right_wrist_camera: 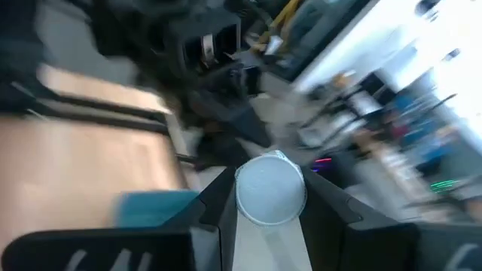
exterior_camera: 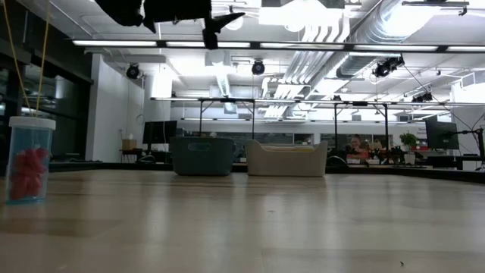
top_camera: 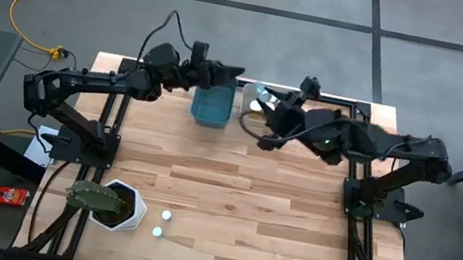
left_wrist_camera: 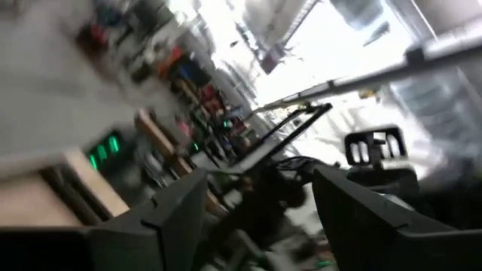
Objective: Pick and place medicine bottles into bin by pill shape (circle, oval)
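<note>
At the near left of the wooden table [top_camera: 274,214], seen from above, a white hexagonal plant pot [top_camera: 124,208] holds a cactus. Just to its right, two medicine bottles [top_camera: 161,224] stand close together on the bare wood, only their white caps showing; these are not yet sorted. The table-level view shows one such bottle [exterior_camera: 29,161] up close, with red contents whose shape cannot be made out.

Further back, the left gripper [top_camera: 234,73] hovers over the far edge of the blue bin [top_camera: 212,106]. In its wrist view the two dark fingers [left_wrist_camera: 177,211] stand apart with nothing between them, so it looks open and empty.

Right of the blue bin stands a cream bin [top_camera: 247,98]. The right gripper [top_camera: 261,98] is above it, and its wrist view shows the fingers closed around a bottle with a white cap [right_wrist_camera: 271,190], held in the air.

Judging from this, one bottle is about to be dropped into the cream bin and at least two remain on the table. The blue bin looks empty; what the cream bin already contains cannot be seen.
</note>
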`<state>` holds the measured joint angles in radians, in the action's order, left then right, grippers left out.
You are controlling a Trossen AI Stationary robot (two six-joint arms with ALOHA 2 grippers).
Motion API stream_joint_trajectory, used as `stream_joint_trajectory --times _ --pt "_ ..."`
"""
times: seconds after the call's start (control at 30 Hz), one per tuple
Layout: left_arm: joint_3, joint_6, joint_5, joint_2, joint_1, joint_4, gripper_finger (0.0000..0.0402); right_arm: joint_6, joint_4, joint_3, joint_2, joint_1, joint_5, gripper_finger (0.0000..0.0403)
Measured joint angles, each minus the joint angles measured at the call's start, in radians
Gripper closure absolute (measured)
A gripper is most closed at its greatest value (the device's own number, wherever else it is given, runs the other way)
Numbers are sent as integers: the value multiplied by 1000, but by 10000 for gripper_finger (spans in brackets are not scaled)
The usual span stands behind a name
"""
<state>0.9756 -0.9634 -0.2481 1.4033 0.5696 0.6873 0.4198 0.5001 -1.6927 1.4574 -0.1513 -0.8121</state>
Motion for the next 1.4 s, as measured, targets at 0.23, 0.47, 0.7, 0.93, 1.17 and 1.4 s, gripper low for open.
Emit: stream_joint_trajectory --times 0.23,0.47,0.7,0.93,1.17,1.4 --pt "39 401 -222 -19 133 27 173 -521 386 -106 -10 106 345 310" --pt "198 1024 -213 -166 152 -588 174 -663 514 -107 36 192 495 310" --pt "326 1099 65 -360 93 -1003 174 -647 470 -106 144 236 566 310" --pt "288 847 -67 -564 85 -1026 174 -578 295 -106 327 327 717 310" --pt "119 724 23 -697 -1 -930 174 -563 148 -106 484 421 716 310" --pt "-66 624 96 -712 -120 -733 174 -649 117 -106 605 481 711 310"
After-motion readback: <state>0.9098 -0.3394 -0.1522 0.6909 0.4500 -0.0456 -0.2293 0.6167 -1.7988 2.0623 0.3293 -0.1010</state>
